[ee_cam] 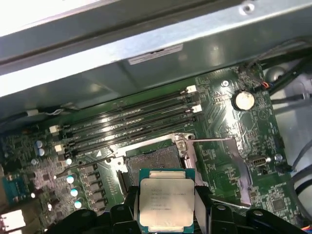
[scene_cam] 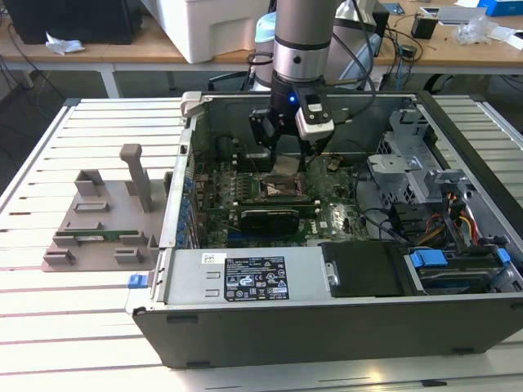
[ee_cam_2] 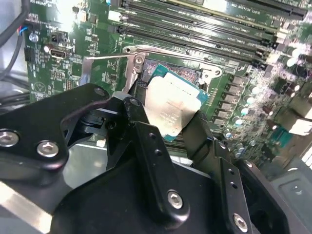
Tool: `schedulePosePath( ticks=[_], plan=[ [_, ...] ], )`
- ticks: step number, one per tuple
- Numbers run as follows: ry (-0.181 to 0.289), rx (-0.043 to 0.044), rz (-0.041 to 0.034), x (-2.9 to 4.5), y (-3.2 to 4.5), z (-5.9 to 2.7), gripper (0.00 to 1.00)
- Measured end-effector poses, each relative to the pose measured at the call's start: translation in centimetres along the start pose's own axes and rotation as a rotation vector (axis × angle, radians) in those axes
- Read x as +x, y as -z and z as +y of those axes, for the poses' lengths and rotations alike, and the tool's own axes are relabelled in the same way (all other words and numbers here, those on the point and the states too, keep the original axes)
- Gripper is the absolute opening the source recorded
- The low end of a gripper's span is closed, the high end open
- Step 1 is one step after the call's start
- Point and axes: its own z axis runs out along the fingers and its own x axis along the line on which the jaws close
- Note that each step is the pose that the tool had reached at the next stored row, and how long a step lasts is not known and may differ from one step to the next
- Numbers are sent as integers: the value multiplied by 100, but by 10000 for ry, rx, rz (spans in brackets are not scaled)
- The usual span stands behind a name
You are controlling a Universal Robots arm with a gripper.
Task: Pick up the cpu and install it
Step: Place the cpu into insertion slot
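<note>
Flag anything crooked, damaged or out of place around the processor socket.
Nothing stands out. The cpu is clamped flat in the gripper, above the open socket and roughly square to it in the first wrist view. The motherboard around it shows no visible damage.

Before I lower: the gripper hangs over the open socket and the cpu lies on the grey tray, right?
No. The cpu is held by the gripper, as the first wrist view shows; the gripper does hang over the open socket.

Two edges of the cpu (ee_cam_2: 171, 108) sit hidden behind the gripper (ee_cam_2: 168, 117) fingers (ee_cam_2: 146, 141) — the socket (ee_cam: 152, 160) partly covered too
</note>
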Motion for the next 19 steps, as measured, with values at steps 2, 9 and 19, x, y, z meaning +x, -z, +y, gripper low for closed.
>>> schedulePosePath(
  ticks=[2,9,19],
  plan=[
    [-225,-1,3,0,0,0,54],
    [-1653,-13,24,0,-1,0,54],
    [-3379,-30,50,0,-3,0,54]
  ],
)
